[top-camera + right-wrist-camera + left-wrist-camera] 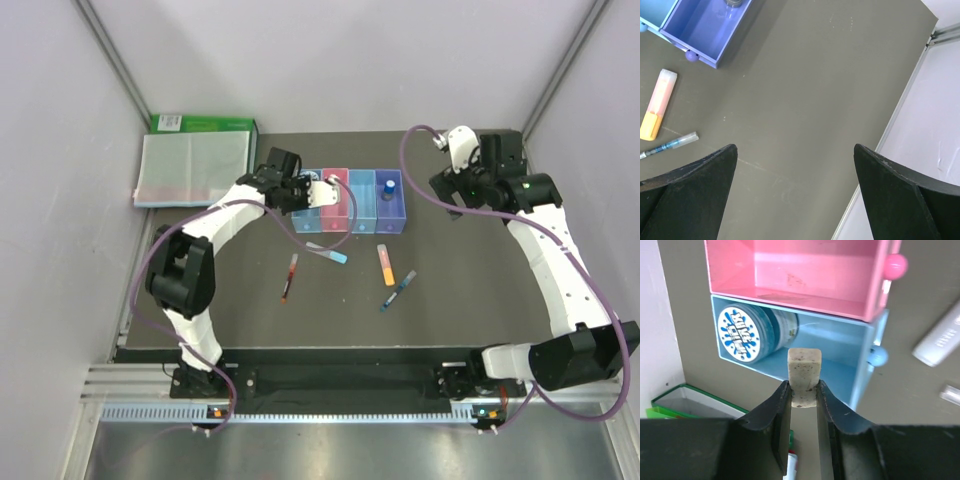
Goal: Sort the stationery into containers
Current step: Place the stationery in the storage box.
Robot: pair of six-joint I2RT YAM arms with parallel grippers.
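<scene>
We see a pink bin (805, 275) at upper centre, a light-blue bin (840, 357) beneath, a tape roll (742, 335) faced with blue splashes on white, a beige eraser (804, 372) with dark speckles, and an orange highlighter (659, 102) at left in the right wrist view.

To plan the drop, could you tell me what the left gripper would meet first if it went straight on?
Probably the light-blue bin with the tape roll: the left gripper, shut on the beige eraser, points at its near edge; depth is unclear.
</scene>
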